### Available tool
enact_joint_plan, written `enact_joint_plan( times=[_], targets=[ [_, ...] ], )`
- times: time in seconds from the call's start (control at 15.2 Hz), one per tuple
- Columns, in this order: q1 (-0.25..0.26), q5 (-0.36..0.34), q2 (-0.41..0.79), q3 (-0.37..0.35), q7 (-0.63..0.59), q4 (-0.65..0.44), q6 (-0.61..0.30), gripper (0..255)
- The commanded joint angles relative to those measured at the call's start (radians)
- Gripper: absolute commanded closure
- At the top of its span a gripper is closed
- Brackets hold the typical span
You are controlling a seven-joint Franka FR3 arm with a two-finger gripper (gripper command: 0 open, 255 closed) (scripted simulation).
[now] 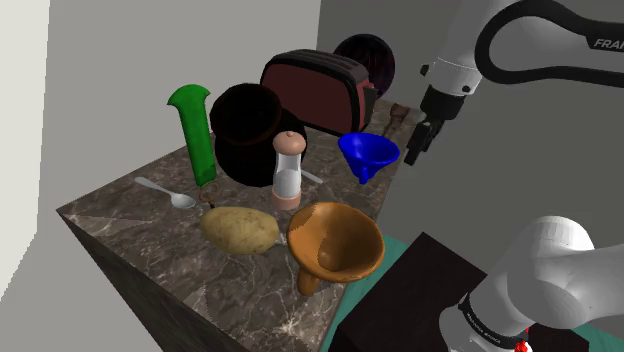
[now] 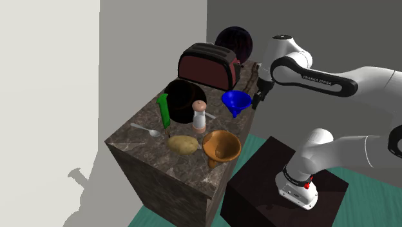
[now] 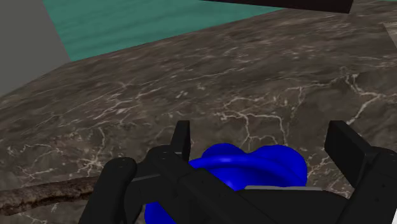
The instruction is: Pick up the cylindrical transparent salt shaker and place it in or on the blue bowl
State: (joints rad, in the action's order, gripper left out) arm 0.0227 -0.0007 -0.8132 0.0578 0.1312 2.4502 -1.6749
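Note:
The salt shaker (image 1: 286, 172) (image 2: 199, 118) is a clear cylinder with a tan cap and base, standing upright mid-counter. The blue bowl (image 1: 368, 154) (image 2: 236, 101) (image 3: 254, 167) is funnel-shaped and sits near the counter's edge toward the arm. My black gripper (image 1: 415, 148) (image 2: 256, 103) (image 3: 264, 145) hangs beside the blue bowl, far from the shaker. Its fingers (image 3: 181, 137) stand apart with nothing between them, so it is open. In the wrist view the blue bowl lies just behind the fingers.
An orange funnel-shaped bowl (image 1: 335, 241), a potato (image 1: 240, 229) and a spoon (image 1: 166, 192) lie in front of the shaker. Behind it stand a green object (image 1: 196, 130), a black round vessel (image 1: 248, 130), a dark red toaster (image 1: 315, 92) and a dark sphere (image 1: 366, 60). A brown stick (image 3: 44, 194) lies near the gripper.

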Motion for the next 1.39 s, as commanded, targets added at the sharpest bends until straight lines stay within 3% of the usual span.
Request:
enact_joint_plan(
  times=[0.0, 0.66, 1.32],
  targets=[
    [0.000, 0.000, 0.000, 0.000, 0.000, 0.000, 0.000, 0],
    [0.066, 0.139, 0.251, -0.142, -0.201, -0.232, -0.032, 0],
    [0.103, 0.193, 0.549, -0.256, -0.394, -0.571, -0.024, 0]
  ],
)
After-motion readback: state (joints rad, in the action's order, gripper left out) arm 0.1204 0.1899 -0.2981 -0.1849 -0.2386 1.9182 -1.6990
